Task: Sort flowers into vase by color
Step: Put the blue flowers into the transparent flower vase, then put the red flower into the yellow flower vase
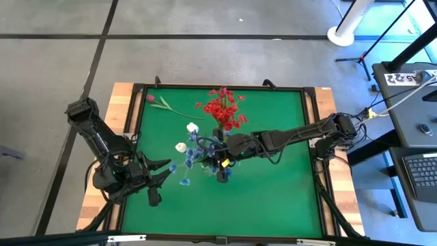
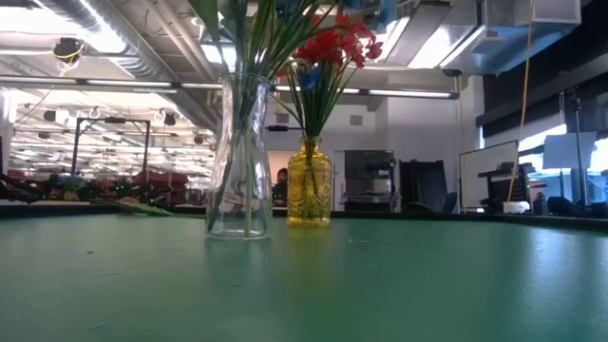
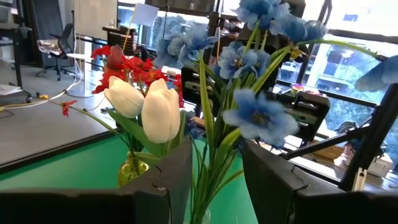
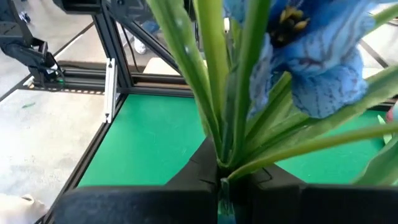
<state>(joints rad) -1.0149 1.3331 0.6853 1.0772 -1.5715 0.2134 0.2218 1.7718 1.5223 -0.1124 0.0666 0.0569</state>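
A clear glass vase (image 2: 237,161) stands mid-table and holds green stems with blue flowers (image 1: 199,154) and white buds (image 1: 192,128). Behind it a yellow vase (image 2: 309,185) holds the red flowers (image 1: 222,109). A pink bud (image 1: 150,98) lies flat on the mat near the far left corner. My right gripper (image 1: 222,166) is above the clear vase, shut on stems of the blue bunch. My left gripper (image 1: 160,181) is open, on the near left side of that bunch, pointing at it; the white buds (image 3: 158,112) and blue flowers (image 3: 258,118) show just ahead of it. My right gripper (image 4: 221,183) pinches a bunch of green stems (image 4: 227,152) of the blue flowers between its two fingers, below the blooms and above the vase mouth. It reaches in level from the table's right, fingers across the stems. The stems stand roughly upright, lower ends in the clear vase.
The green mat (image 1: 273,198) is framed by black rails (image 1: 140,123) on a wooden table. The two vases stand close together near the middle. Bare mat lies to the near and right sides. A stand and a desk with a keyboard are off the table's right.
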